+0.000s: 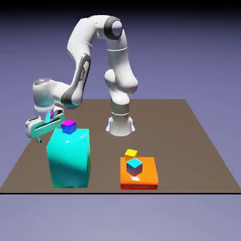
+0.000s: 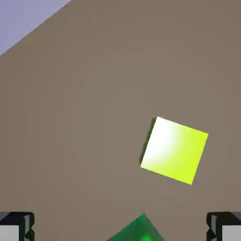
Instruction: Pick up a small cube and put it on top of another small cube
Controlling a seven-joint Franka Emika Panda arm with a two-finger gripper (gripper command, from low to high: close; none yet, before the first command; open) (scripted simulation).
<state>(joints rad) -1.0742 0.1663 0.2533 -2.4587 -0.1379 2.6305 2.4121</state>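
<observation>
While the small magenta cube (image 1: 68, 126) sits on top of the tall teal block (image 1: 69, 157), toward that block's far edge, nothing holds it. The gripper (image 1: 41, 128) hangs just beside the block, on the exterior view's left, at about the height of the block's top, and is apart from the cube. Its jaws are spread wide. In the hand view the two grey fingertips (image 2: 16, 227) stand at opposite bottom corners and grip nothing.

Two more small cubes show only in the exterior view. A blue cube (image 1: 134, 166) rests on the flat orange slab (image 1: 141, 179), and a yellow cube (image 1: 131, 153) lies at the slab's far edge. Whether the yellow cube stands on the slab or on the table behind it cannot be told. Both are well apart from the gripper.

The hand view adds what the exterior view does not show. A lime-yellow cube (image 2: 174, 149) lies alone on the brown table (image 2: 70, 117), turned at a slant to the picture's edges. The tip of a green object (image 2: 139, 230) pokes up at the bottom edge between the fingertips and touches neither. Neither of these can be found in the exterior view. Where they lie relative to the teal block cannot be told.

The white arm (image 1: 80, 70) arches from its base (image 1: 120, 124) at the table's far side toward the exterior view's left.
</observation>
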